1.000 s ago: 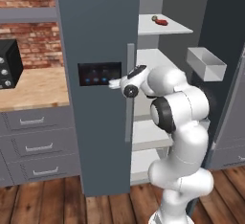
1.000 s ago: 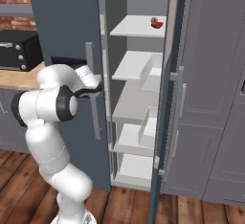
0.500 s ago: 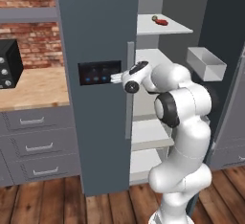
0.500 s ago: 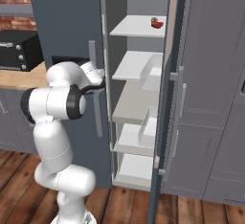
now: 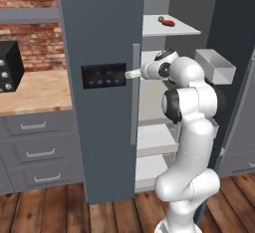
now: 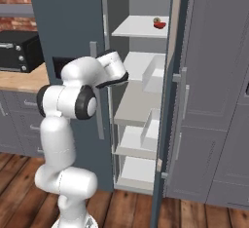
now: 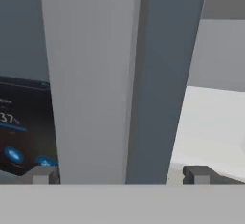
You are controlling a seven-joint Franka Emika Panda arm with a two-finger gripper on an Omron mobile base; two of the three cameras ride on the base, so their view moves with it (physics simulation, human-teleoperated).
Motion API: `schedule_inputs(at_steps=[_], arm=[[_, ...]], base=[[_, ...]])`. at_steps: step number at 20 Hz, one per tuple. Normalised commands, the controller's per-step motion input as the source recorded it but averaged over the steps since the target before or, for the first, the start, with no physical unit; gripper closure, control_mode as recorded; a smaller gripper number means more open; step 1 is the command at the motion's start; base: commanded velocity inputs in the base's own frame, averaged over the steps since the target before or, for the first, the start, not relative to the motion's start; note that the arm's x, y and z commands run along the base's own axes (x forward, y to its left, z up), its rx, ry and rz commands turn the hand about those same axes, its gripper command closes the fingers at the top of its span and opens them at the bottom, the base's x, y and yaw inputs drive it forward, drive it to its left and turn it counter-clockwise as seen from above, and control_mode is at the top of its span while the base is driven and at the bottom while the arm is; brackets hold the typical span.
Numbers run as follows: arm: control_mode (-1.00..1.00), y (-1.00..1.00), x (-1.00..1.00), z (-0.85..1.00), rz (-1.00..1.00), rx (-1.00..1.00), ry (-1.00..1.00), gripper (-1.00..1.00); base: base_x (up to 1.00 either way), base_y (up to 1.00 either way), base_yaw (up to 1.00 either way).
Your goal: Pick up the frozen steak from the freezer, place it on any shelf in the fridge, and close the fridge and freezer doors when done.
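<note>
We see the slate-grey door (image 5: 97,38) with its black panel (image 5: 103,75) – blue lights on – at left, and right of it the open compartment (image 6: 138,110) with pale shelves. Gripper (image 7: 122,174) sits at the door's vertical handle (image 7: 91,79), jaws apart, a fingertip each side. Frozen steak (image 5: 168,22) lies on the top shelf (image 5: 167,27) – far back

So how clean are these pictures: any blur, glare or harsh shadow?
Left base view: flat, even light, sharp, no glare. Right base view: the same, freezer interior softly shaded. Hand view: door handle looms close, edges soft; the black panel has blurry blue lights.
</note>
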Motion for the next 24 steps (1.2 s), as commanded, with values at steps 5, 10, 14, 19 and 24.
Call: schedule_inputs(at_steps=[5,10,14,19,24], arm=[[-1.00,0.00,0.00,1.00,0.00,0.00,0.00,-1.00],[-1.00,0.01,0.00,0.54,0.00,0.00,0.00,-1.00],[-1.00,0.00,-0.21,0.05,0.00,0.00,-0.07,-1.00],[-1.00,0.00,-0.33,0.15,0.00,0.00,-0.08,-1.00],[-1.00,0.00,-0.30,0.10,0.00,0.00,-0.01,-1.00]], base=[[0.00,0.00,0.00],[0.00,0.00,0.00],[0.00,0.00,0.00],[0.00,0.00,0.00],[0.00,0.00,0.00]])
